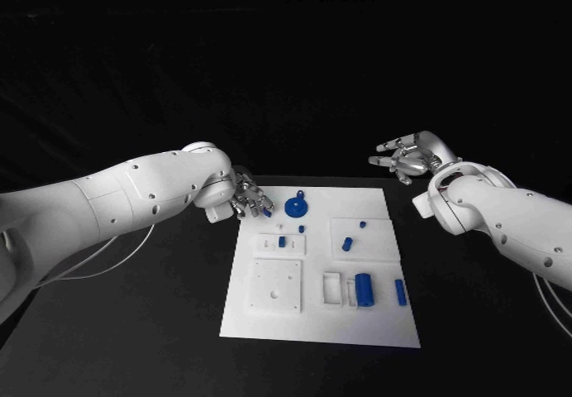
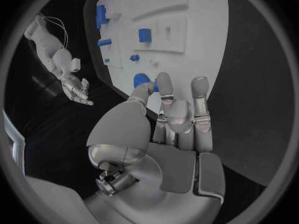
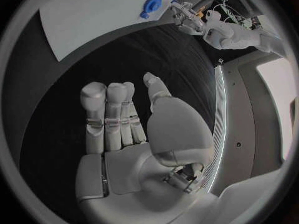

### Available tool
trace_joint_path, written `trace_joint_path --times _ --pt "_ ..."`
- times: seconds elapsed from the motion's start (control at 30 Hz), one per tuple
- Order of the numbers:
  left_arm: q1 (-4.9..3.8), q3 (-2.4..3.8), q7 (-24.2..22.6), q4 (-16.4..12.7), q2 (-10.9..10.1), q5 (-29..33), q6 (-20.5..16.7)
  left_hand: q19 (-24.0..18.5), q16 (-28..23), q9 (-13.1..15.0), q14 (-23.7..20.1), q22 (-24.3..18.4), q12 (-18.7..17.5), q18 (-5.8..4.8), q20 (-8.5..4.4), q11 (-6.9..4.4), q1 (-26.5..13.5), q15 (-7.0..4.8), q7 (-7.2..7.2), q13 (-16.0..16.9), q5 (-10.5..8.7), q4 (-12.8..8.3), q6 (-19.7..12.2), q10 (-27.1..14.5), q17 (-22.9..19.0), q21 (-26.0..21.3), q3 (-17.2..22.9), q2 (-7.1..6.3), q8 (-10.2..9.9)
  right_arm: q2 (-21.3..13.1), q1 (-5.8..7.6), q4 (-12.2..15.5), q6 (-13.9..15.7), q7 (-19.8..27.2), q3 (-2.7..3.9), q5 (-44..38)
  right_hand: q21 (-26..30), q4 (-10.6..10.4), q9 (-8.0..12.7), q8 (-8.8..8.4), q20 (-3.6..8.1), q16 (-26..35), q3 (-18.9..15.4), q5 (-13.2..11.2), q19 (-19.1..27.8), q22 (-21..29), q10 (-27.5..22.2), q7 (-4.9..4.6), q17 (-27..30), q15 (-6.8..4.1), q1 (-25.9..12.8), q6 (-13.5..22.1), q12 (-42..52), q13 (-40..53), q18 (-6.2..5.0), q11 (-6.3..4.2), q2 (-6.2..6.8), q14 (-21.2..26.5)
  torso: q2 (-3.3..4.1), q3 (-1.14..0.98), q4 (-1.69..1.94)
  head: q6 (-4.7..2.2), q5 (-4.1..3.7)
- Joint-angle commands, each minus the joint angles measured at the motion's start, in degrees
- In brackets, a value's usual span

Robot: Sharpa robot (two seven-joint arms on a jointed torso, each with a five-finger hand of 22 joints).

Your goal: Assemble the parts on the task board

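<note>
The white task board (image 1: 383,318) lies in the middle of the black table. A round blue part (image 1: 298,203) sits near its far edge, and it shows too in the wrist views (image 2: 141,78) (image 3: 151,5). Smaller blue parts (image 1: 281,241) (image 1: 347,244) stand mid-board. A thick blue cylinder (image 1: 362,289) and a slim one (image 1: 401,291) lie toward the near right. My left hand (image 1: 248,198) (image 2: 177,114) hovers at the board's far left corner, fingers closed on a small blue part. My right hand (image 1: 409,155) (image 3: 121,114) is raised beyond the far right corner, fingers spread and empty.
A square white plate with a hole (image 1: 277,285) and a rectangular recess (image 1: 331,287) are set in the board's near half. Bare black table surrounds the board on all sides. Thin cables (image 1: 113,256) hang under my left arm.
</note>
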State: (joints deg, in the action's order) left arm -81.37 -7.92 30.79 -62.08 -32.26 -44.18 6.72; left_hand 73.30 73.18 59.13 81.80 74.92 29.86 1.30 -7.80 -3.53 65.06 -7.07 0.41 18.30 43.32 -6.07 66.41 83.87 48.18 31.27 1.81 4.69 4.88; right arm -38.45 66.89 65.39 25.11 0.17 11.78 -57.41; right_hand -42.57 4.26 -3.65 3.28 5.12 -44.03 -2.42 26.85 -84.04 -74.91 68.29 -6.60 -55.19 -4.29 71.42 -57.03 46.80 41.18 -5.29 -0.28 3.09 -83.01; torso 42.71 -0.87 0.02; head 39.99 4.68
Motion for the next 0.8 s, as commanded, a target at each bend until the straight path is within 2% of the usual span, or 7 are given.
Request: trace_joint_path --times 0.03,0.1,0.23,0.33,0.43,0.57,0.8 --pt "-0.2 0.15 1.9 -3.7 -1.9 -1.3 -6.7 0.4 0.3 1.3 0.5 1.0 0.5 0.88 -0.19 -0.42 -0.2 -0.08 -1.01 0.0 0.57 -4.4 1.5 2.9 0.1 0.4 3.8 0.26 -0.1 -0.1 -0.15 -0.1 -1.0 0.3 0.03 0.2 0.1 -0.1 -0.1 0.32 0.38 0.3 0.2 0.3 -3.2 -0.4 0.0 0.13 0.0 -0.13 0.2 0.4 0.3 0.0 -0.96 -0.05 0.26 -0.2 -0.36 -0.07 0.27 0.25 -0.15" --pt "-0.25 0.19 2.3 -6.3 -3.3 -2.5 -8.5 0.5 0.3 1.3 0.5 1.0 0.7 0.91 -0.18 -0.45 -0.2 -0.07 -1.05 0.0 0.66 -4.5 1.6 2.9 0.2 0.4 3.8 0.2 -0.1 -0.1 -0.28 -0.2 -1.0 0.3 0.02 0.3 0.1 -0.1 -0.1 0.32 0.38 0.3 0.2 0.3 -3.2 -0.4 0.0 0.13 0.0 -0.13 0.2 0.4 0.3 0.0 -0.96 -0.05 0.26 -0.2 -0.61 -0.09 0.45 0.35 -0.21" --pt "-0.27 0.13 2.6 -11.1 -5.7 -4.7 -12.0 0.6 0.4 1.1 0.6 1.1 1.2 1.12 -0.03 -0.5 -0.5 -0.02 -1.1 -0.2 1.02 -4.9 2.1 2.9 0.3 0.6 3.9 0.12 -0.4 -0.2 -0.62 -0.2 -1.1 0.3 0.02 0.4 0.1 -0.1 -0.1 0.32 0.38 0.3 0.2 0.3 -3.2 -0.4 0.0 0.13 0.0 -0.13 0.2 0.4 0.3 0.0 -0.96 -0.05 0.26 -0.2 -0.93 -0.12 0.58 0.56 -0.15" --pt "-0.19 -0.11 2.5 -13.6 -6.9 -6.4 -14.1 0.7 0.5 1.0 0.7 1.1 1.5 1.25 0.03 -0.55 -0.5 -0.03 -1.17 -0.2 1.22 -5.0 2.3 2.9 0.4 0.7 3.9 0.05 -0.5 -0.2 -0.88 -0.2 -1.2 0.3 0.02 0.4 0.1 -0.1 -0.1 0.32 0.38 0.3 0.2 0.4 -3.1 -0.3 -0.1 0.13 -0.1 -0.13 0.1 0.4 0.4 -0.1 -0.96 -0.05 0.24 -0.2 -1.2 -0.08 0.68 0.81 -0.15" --pt "0.03 -0.59 2.6 -16.0 -8.1 -8.4 -16.5 0.8 0.5 0.9 0.7 1.1 1.8 1.37 0.11 -0.59 -0.5 0.0 -1.21 -0.3 1.59 -5.2 2.6 3.0 0.4 0.8 3.9 -0.01 -0.5 -0.2 -1.19 -0.2 -1.3 0.3 0.02 0.5 0.1 -0.1 -0.1 0.32 0.38 0.3 0.2 0.4 -3.1 -0.3 -0.1 0.13 -0.1 -0.13 0.1 0.4 0.4 -0.1 -0.96 -0.05 0.24 -0.2 -1.44 -0.11 0.75 0.91 -0.03" --pt "0.4 -1.49 2.6 -18.5 -9.2 -10.2 -19.4 0.8 0.7 0.7 0.7 1.1 2.3 1.67 0.3 -0.63 -0.6 0.03 -1.24 -0.4 2.22 -5.4 2.9 3.0 0.5 1.0 3.9 -0.1 -0.6 -0.2 -1.6 -0.3 -1.4 0.3 0.02 0.6 0.1 -0.1 -0.1 0.32 0.38 0.3 0.2 0.4 -3.1 -0.3 -0.1 0.13 -0.1 -0.13 0.1 0.4 0.4 -0.1 -0.96 -0.05 0.24 -0.2 -1.85 -0.13 0.89 1.37 0.09" --pt "1.38 -2.48 2.5 -21.3 -10.2 -12.1 -21.9 0.9 0.8 0.6 0.8 1.1 2.5 1.79 0.39 -0.64 -0.6 0.05 -1.26 -0.4 2.46 -5.5 3.0 3.0 0.5 1.2 4.0 -0.13 -0.6 -0.2 -2.01 -0.4 -1.5 0.4 0.02 0.6 0.1 -0.1 -0.1 0.32 0.38 0.3 0.2 0.4 -3.1 -0.3 -0.1 0.13 -0.1 -0.13 0.1 0.4 0.4 -0.1 -0.96 -0.05 0.24 -0.2 -2.04 -0.08 0.87 1.74 0.1"
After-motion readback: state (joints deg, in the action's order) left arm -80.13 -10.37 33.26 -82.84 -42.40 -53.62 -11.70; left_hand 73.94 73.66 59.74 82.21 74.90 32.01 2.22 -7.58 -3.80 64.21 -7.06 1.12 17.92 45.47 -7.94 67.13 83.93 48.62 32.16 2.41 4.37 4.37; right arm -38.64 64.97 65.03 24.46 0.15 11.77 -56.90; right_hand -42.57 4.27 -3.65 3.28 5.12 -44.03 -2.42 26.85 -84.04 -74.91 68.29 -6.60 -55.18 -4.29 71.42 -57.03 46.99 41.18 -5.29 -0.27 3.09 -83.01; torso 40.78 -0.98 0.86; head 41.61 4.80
